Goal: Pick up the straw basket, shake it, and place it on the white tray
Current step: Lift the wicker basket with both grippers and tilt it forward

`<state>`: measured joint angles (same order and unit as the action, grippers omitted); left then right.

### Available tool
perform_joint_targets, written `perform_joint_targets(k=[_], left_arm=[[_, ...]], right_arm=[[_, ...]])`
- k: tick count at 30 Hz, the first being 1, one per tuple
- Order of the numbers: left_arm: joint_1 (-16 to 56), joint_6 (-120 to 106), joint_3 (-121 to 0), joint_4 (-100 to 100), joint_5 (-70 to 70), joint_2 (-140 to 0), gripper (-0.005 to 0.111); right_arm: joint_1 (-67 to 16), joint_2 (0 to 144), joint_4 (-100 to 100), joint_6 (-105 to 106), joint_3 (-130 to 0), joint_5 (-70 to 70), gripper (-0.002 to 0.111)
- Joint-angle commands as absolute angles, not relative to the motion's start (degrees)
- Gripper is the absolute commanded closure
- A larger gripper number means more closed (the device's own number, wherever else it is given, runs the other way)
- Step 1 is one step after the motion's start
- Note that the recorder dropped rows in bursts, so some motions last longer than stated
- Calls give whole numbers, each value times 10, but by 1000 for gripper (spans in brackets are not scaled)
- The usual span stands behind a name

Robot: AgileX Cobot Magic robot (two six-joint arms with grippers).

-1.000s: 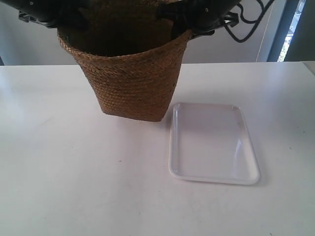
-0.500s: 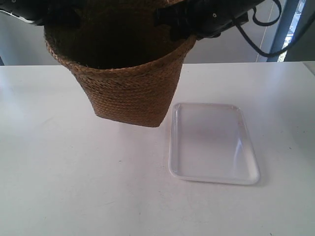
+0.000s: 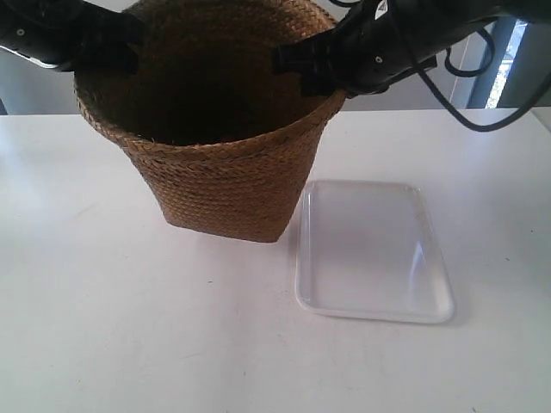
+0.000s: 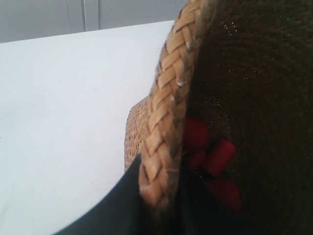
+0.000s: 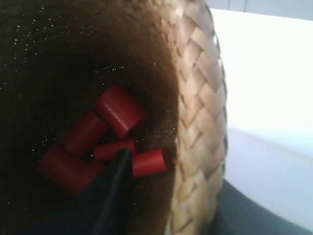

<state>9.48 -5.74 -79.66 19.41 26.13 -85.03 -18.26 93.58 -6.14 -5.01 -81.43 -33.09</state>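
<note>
The straw basket [image 3: 228, 185] hangs between both arms, tilted so its dark inside faces the exterior camera, its base low over the table just left of the white tray [image 3: 372, 249]. I cannot tell whether the base touches the table. The arm at the exterior view's left [image 3: 120, 43] and the arm at the exterior view's right [image 3: 301, 64] each grip the rim on opposite sides. In the left wrist view my left gripper [image 4: 159, 181] is shut on the braided rim [image 4: 168, 98]. My right gripper [image 5: 190, 196] pinches the rim [image 5: 203, 98] likewise.
Several red cylinders [image 5: 120, 110] lie loose at the bottom of the basket, also seen as red cylinders [image 4: 217, 156] in the left wrist view. The white table [image 3: 129, 327] spreads in front. A black cable [image 3: 448, 95] hangs behind the arm at the exterior view's right.
The basket has come toward the exterior camera with both arms and tipped, so more of its inside now shows. The tray has not moved.
</note>
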Motion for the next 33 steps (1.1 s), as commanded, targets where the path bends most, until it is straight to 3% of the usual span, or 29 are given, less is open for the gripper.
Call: perform_joint_targets(k=[1,8,22,33], left_arm=[[99,-75,-798,193,261,-838,107],[99,-75,-786,194,309,-833,107],[135,-73,-623,276,139,-706,107],[150,-132,-617,253,121,-705,107]], right_arm=[[-182,923,-46,-59,-812,-323,108],[-182,911,-46,-42,-800,-352,108],[-182,843,-43,43,-720,-287,108],[-182,841,-50,133,-725,-300,108]])
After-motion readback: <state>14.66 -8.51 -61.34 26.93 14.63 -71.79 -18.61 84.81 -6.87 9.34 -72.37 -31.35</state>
